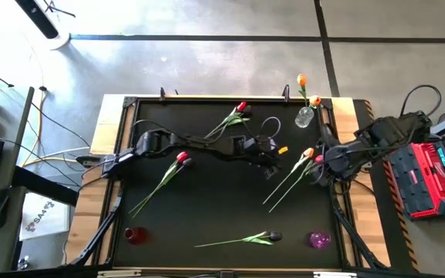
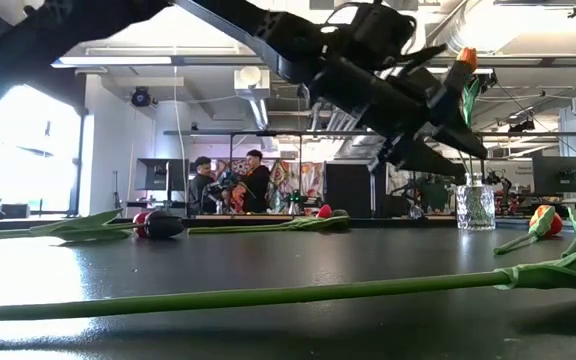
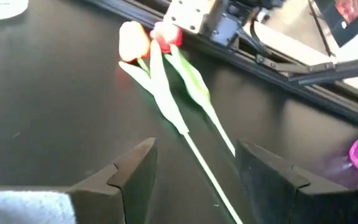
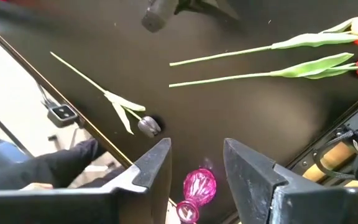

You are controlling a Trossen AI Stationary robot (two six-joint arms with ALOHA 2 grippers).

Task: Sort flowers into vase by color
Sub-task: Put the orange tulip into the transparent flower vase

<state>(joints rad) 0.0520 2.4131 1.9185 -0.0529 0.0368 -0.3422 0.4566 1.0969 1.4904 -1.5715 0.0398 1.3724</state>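
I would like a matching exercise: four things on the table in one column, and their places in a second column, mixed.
Things:
1. clear vase
2. red vase
3. purple vase
4. dark tulip

Places, as the high view shows them:
a. bottom left corner of the mat
b. lying beside the purple vase
c. top right, holding orange tulips
d. bottom right corner of the mat

Pairs: 1-c, 2-a, 3-d, 4-b

Two orange tulips point(image 1: 302, 80) stand in the clear vase point(image 1: 305, 116). Seven lie flat on the mat — two red point(image 1: 182, 157), one orange-red pair point(image 1: 309, 154), three dark point(image 1: 275, 236). Pink vase point(image 1: 319, 239) and red vase point(image 1: 136, 235) — empty.
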